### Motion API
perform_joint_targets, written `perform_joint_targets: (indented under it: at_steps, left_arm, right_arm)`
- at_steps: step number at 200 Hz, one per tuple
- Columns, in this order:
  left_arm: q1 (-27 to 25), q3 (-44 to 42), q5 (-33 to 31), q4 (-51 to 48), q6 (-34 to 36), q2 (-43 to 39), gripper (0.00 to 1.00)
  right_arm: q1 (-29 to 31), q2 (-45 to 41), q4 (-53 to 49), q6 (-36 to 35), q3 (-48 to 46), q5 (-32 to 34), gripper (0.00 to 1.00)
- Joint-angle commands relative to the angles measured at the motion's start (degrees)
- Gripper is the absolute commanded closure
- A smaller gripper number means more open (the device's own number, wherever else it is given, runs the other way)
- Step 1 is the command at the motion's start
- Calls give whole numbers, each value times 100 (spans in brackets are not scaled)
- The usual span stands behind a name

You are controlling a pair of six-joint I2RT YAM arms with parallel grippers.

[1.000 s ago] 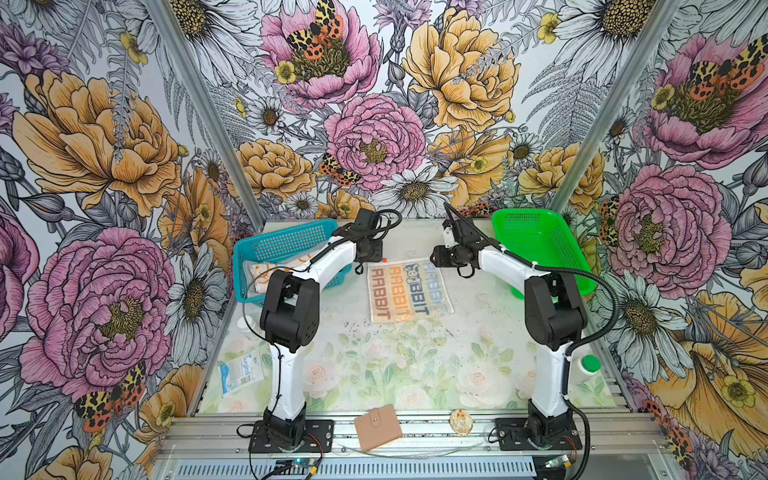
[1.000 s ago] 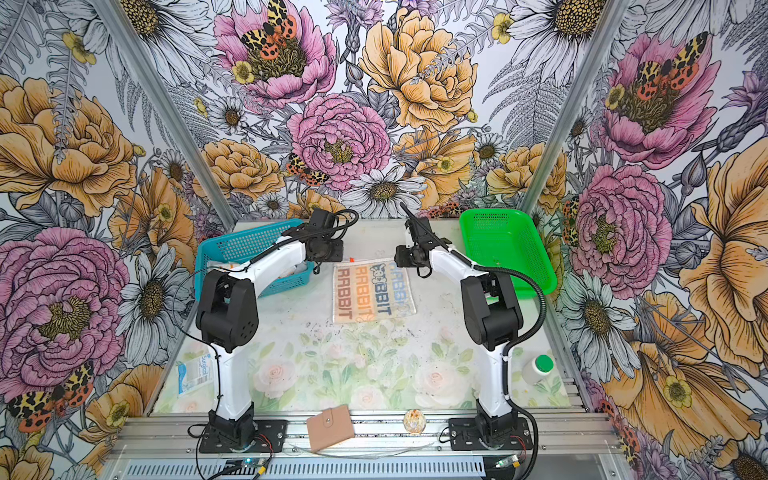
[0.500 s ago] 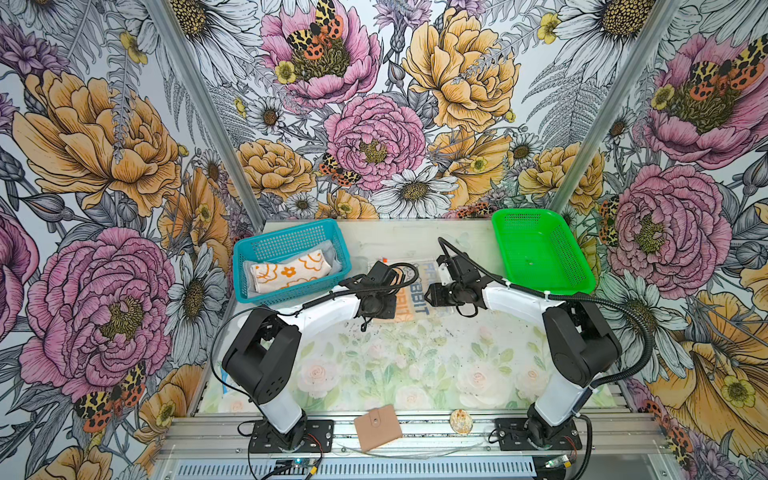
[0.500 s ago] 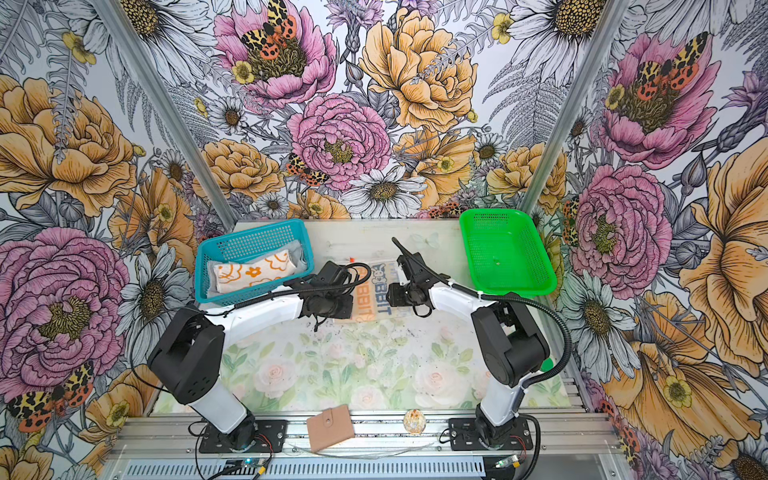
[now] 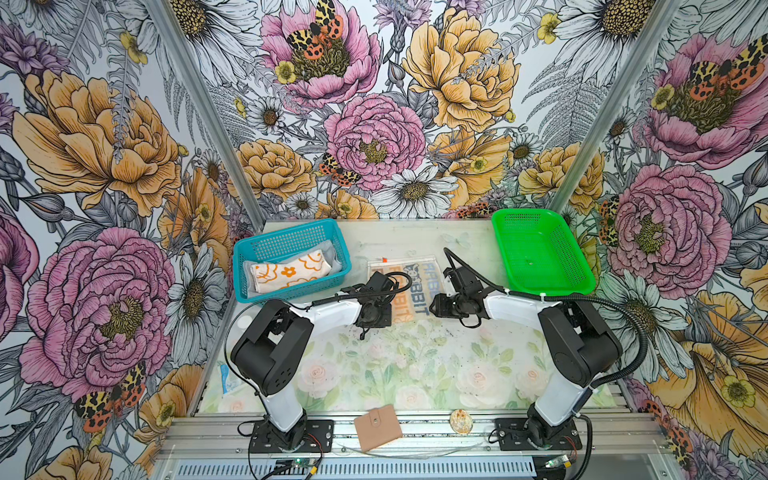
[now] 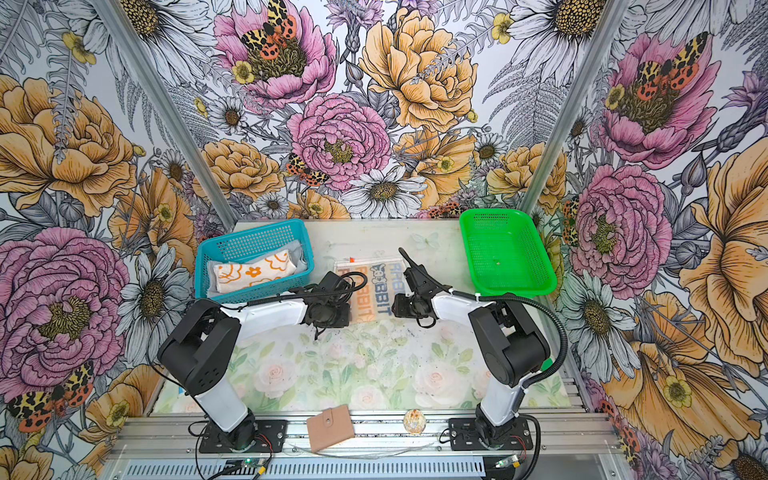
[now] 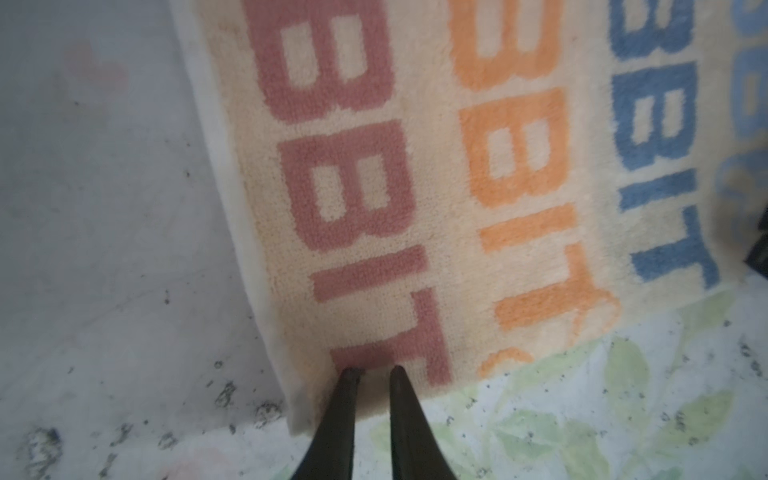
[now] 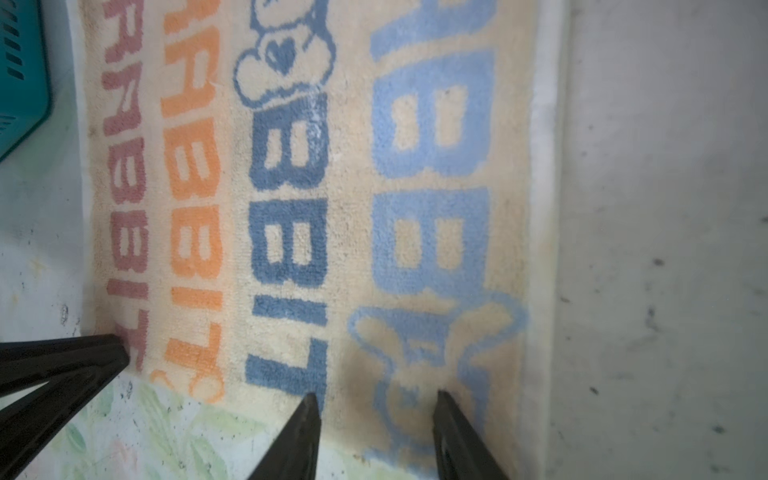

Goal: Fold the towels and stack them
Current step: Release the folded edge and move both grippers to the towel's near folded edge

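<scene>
So two look done: the folded orange-and-cream flowered towel [image 5: 291,272] lies on the plain grey towel [image 5: 335,258] in the blue mesh basket [image 5: 282,232]. We have the beige lettered towel [image 5: 417,282] unfolded on the counter [image 5: 415,365], left gripper [image 7: 372,370] pinching its near corner, right gripper [image 8: 376,399] agape at that edge.

Both arms now reach the near edge of the beige lettered terry towel [image 5: 415,297] instead of its far edge, and the left arm no longer covers the blue plastic mesh basket [image 5: 291,235]. The left gripper [image 7: 372,370], wider a second ago, now pinches the towel's near corner.
</scene>
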Motion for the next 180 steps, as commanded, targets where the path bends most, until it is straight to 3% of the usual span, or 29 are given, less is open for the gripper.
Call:
perform_joint_targets:
  at_steps: [1,180]
  left_arm:
    - [106,-139,-40,110,-117,127,81]
    - [76,-858,148,80,-195,-732,72]
  right_arm:
    - [-61,-151,53,182,-174,153,54]
    - [-387,-738,-207,111,-827,292,52]
